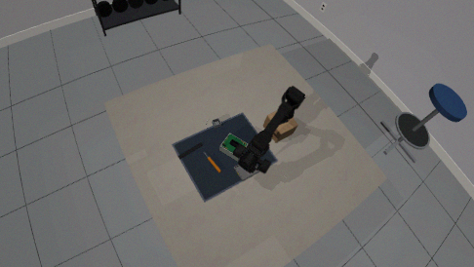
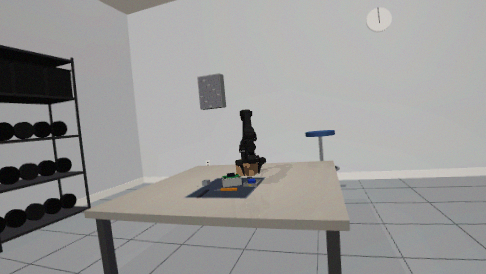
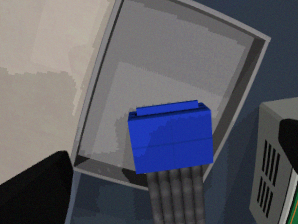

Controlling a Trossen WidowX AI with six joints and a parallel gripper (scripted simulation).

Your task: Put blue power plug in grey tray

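Has the hand point(image 1: 252, 160) point(image 2: 250, 169) point(image 3: 178, 147) spread wide over the grey tray point(image 1: 241, 171) point(image 2: 248, 185) point(image 3: 170, 45), gripping nothing. Shows the blue power plug point(image 2: 251, 180) point(image 3: 172, 142) free in the tray, dark wires point(image 3: 176, 197) crossing its rim. Has the circuit board point(image 1: 235, 142) point(image 2: 231, 176) point(image 3: 293, 212) just beside, on the dark blue mat point(image 1: 195, 175) point(image 2: 212, 193) point(image 3: 280, 60)

On the table point(image 1: 161, 224) point(image 2: 220, 218), an orange-handled tool point(image 1: 214, 164) point(image 2: 229, 189) lies on a dark blue mat point(image 1: 197, 177) point(image 2: 240, 193) near a slim black strip point(image 1: 190, 150), while a blue-topped stool point(image 1: 446, 102) point(image 2: 320, 133) and a black rack point(image 1: 141, 19) point(image 2: 80, 135) stand on the tiled floor point(image 1: 44, 195) point(image 2: 400, 235).
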